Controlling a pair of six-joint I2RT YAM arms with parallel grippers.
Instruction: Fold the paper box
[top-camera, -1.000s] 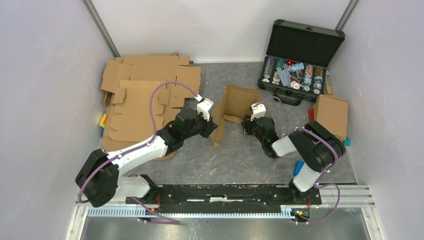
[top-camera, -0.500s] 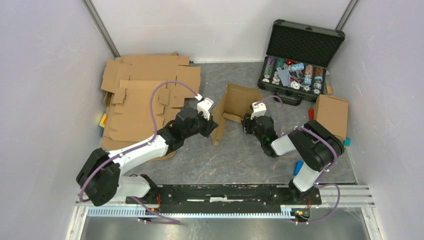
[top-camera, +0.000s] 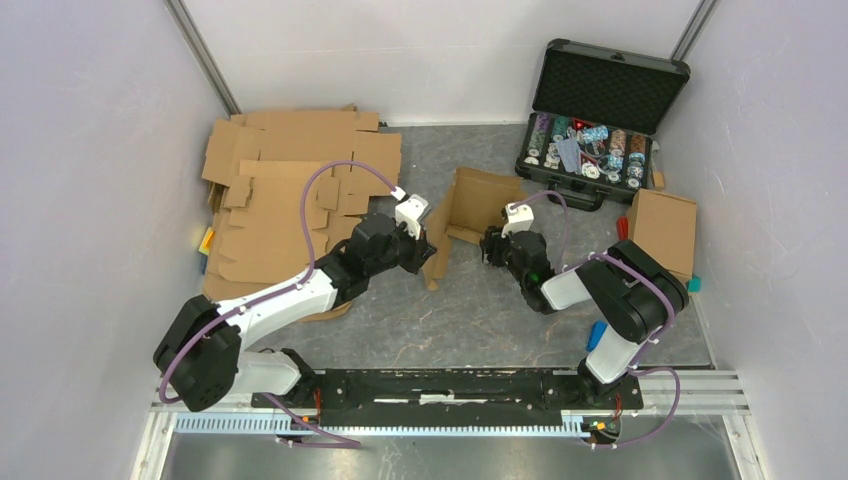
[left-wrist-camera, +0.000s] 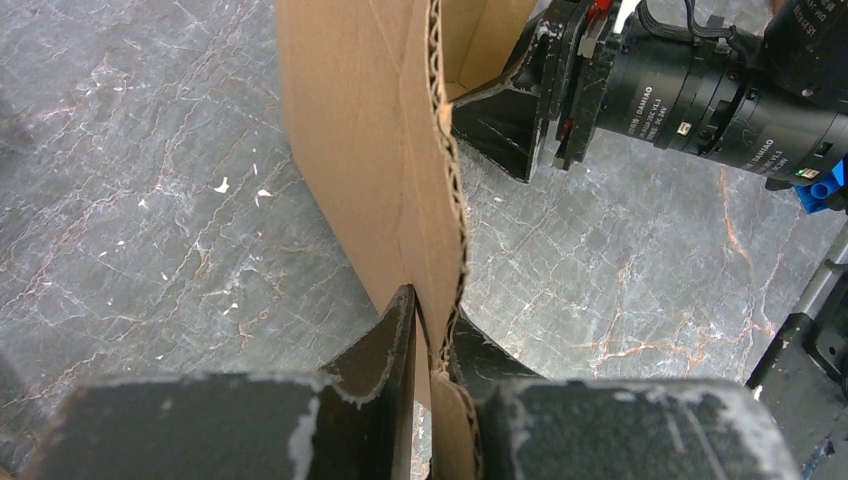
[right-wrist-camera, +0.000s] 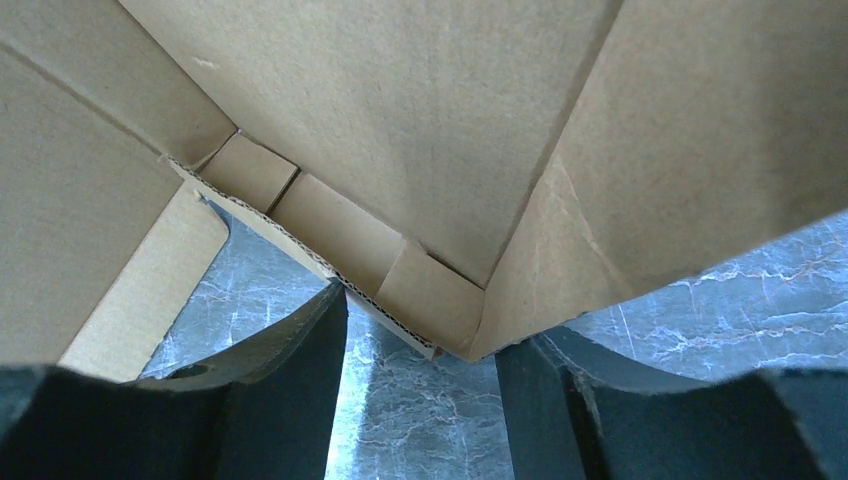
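Observation:
The brown paper box (top-camera: 472, 208) stands half-formed at the table's middle, its walls up and its top open. My left gripper (top-camera: 427, 246) is shut on the box's tall left wall (left-wrist-camera: 370, 150), and that gripper (left-wrist-camera: 432, 322) pinches the corrugated edge between both fingers. My right gripper (top-camera: 489, 245) is open at the box's near right corner. In the right wrist view, this gripper (right-wrist-camera: 420, 325) has its fingers spread either side of that lower corner (right-wrist-camera: 445, 325), with bare floor between them. The inside walls and small flaps (right-wrist-camera: 330, 215) fill the view above.
A stack of flat cardboard blanks (top-camera: 290, 190) lies at the left. An open black case (top-camera: 598, 115) of poker chips sits at the back right. A finished brown box (top-camera: 662, 230) stands by the right wall, with small blue (top-camera: 597, 335) and teal (top-camera: 694, 284) items near it.
My right gripper has crept a little left toward the box corner and its jaws have widened slightly. The left gripper keeps its hold on the wall, almost unmoved.

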